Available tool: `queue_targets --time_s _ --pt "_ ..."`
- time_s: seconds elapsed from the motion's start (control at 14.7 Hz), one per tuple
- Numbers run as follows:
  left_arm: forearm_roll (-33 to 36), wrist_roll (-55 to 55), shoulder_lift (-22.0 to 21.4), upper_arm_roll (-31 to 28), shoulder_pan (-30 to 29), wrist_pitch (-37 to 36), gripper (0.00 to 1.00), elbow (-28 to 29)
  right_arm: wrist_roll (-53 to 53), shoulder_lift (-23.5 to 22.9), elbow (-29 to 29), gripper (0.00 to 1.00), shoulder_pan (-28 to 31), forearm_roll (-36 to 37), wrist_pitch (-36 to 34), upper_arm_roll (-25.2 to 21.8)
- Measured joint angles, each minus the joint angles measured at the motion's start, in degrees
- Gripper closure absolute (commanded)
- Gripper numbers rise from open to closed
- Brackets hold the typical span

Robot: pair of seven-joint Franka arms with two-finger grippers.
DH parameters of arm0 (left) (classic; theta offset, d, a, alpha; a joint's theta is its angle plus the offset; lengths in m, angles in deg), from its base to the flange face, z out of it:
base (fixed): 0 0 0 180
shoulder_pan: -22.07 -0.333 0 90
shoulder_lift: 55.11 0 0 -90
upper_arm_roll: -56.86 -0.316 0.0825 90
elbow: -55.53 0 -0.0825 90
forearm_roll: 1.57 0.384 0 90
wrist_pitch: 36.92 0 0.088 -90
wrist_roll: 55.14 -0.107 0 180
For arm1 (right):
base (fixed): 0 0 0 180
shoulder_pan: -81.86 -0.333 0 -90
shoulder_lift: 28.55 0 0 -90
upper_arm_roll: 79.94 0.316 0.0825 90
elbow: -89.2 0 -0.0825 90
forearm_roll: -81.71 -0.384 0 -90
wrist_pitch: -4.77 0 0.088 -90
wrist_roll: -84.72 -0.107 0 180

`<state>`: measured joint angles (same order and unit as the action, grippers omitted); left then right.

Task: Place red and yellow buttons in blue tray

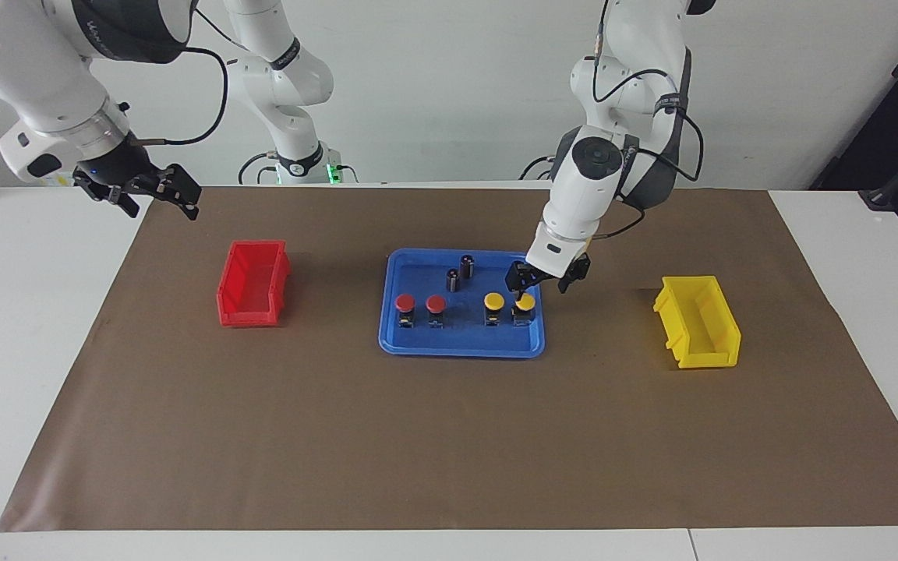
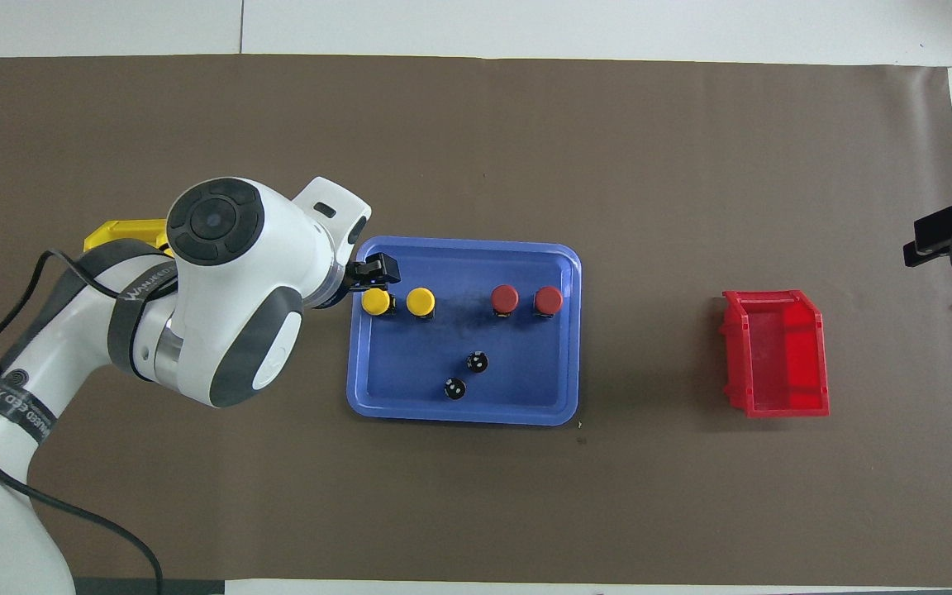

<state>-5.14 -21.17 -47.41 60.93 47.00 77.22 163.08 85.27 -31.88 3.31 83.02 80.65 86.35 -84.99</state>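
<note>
Brown paper (image 1: 449, 452) covers the table nearest to where I stand, and the blue tray (image 1: 461, 348) sits in the middle of it. All four buttons stand in a row in the tray: two red buttons (image 1: 404, 304) (image 1: 436, 305) toward the right arm's end, then a yellow button (image 1: 494, 301), then the end yellow button (image 1: 525, 303) by the tray's edge at the left arm's end. Two dark cylinders (image 1: 467, 266) stand in the tray too, nearer the robots.

Up close to that end yellow button is the left gripper (image 1: 546, 280). Its fingers look spread apart, with nothing pinched between them. I cannot tell if one finger touches the cap.

I think the job is almost done, and the step now is to back off. To do it well, the gripper should go straight up first, slowly, so it does not knock the button over or bump its neighbour.

Over by the table's corner, past the red bin (image 1: 252, 283), the right gripper (image 1: 154, 196) waits in the air. A yellow bin (image 1: 698, 321) sits empty.
</note>
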Motion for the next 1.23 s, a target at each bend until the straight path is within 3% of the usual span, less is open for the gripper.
queue_targets --time_s 0.27,0.82,1.23 --pt "0.0 -12.6 -2.4 -0.3 -6.2 -11.4 0.0 -7.3 0.0 0.0 0.0 0.0 0.0 0.0 0.9 0.0" --pt "1.3 -37.1 -8.0 -0.9 -25.0 -17.2 0.0 -8.3 0.0 0.0 0.0 0.0 0.0 0.0 1.5 -0.1" --pt "1.3 -38.5 -11.9 0.1 -26.2 -19.8 0.0 -9.4 0.0 0.0 -0.1 0.0 0.0 0.0 1.5 -0.1"
